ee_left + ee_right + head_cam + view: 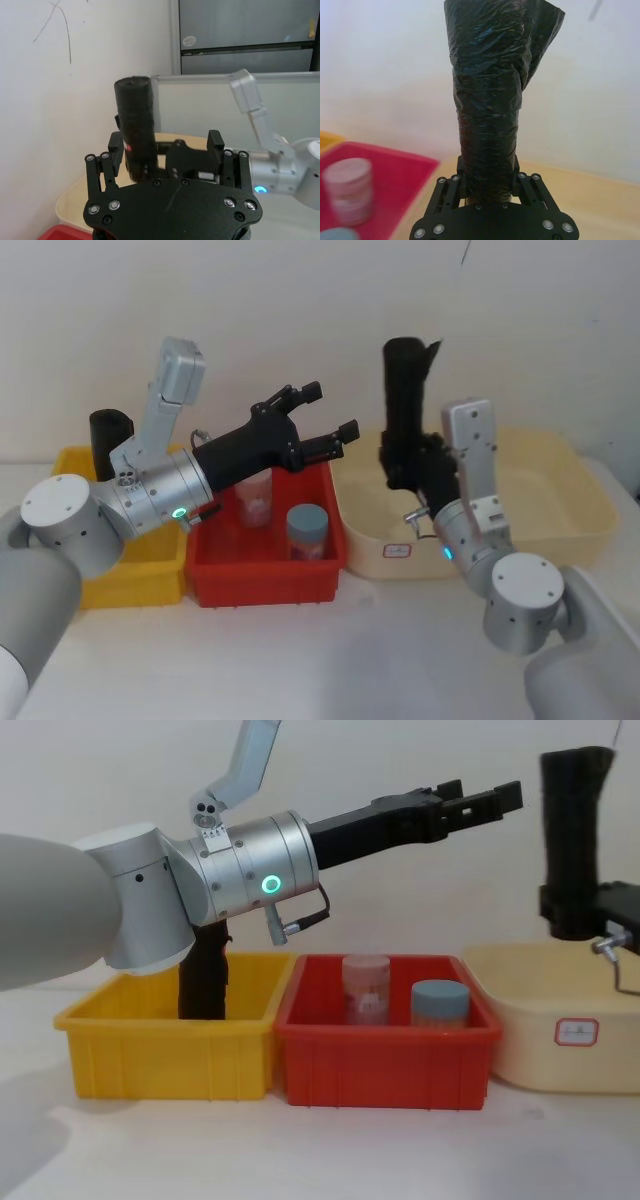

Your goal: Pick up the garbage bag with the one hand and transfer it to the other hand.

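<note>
The garbage bag (pixel 405 400) is a tall black roll held upright in the air above the beige tub. My right gripper (pixel 405 465), on the arm with the blue ring light, is shut on its lower end. The right wrist view has the garbage bag (pixel 487 110) rising from between the right gripper's (pixel 487 175) fingers. My left gripper (pixel 330 410), on the arm with the green ring light, hangs open above the red bin, pointing at the bag from a short gap to its left. In the left wrist view the bag (pixel 135 120) stands just beyond the open left gripper (pixel 166 142).
A yellow bin (pixel 130 580) at the left holds another black roll (pixel 110 430). The red bin (pixel 265 575) in the middle holds a pink-lidded jar (pixel 254 498) and a blue-lidded jar (pixel 307 530). A beige tub (pixel 560 530) stands at the right. A white wall is close behind.
</note>
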